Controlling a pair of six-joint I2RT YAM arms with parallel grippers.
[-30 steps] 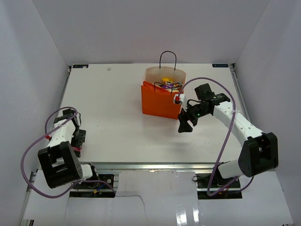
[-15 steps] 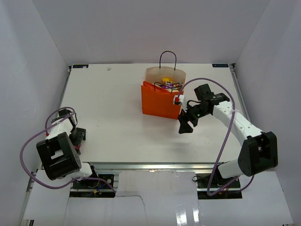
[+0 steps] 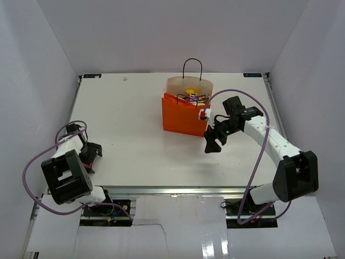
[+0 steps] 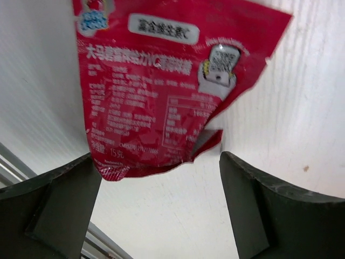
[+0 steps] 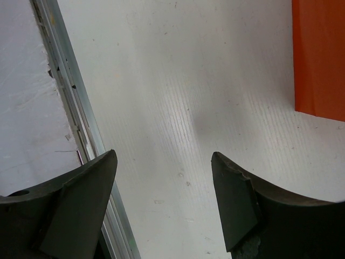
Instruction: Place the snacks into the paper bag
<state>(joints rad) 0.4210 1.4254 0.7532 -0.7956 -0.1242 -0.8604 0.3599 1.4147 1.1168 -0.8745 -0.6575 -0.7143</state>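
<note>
1. The one that matters here is the red snack packet (image 4: pixel 161 75). It's lying flat on the table (image 3: pixel 135 135), printed back side up, at the near-left corner, right in front of the left gripper (image 4: pixel 156 162).
2. That gripper is spread wide with nothing in its grip. In the left wrist view the packet's near edge sits just inside the gap, with one finger off each side.
3. The packet's long axis runs away from the gripper, leaning a bit to one side, so the fingers straddle its short width. It nearly fills the gap, so I'd guess there's not much slack for a pinch.
4. From the top camera I can't really pick the packet out; the left arm covers that spot.
5. The paper bag (image 3: pixel 182 120) stands upright at the far middle of the table, well apart from the packet, with a few small snacks (image 3: pixel 191 97) already showing in its mouth.
6. The right gripper (image 3: pixel 212 141) hangs just beside the bag's right corner, fingers parted and empty, only bare table under it.
7. So the left arm is clearly the closer one, and the carry would go up and right to the bag.
</note>
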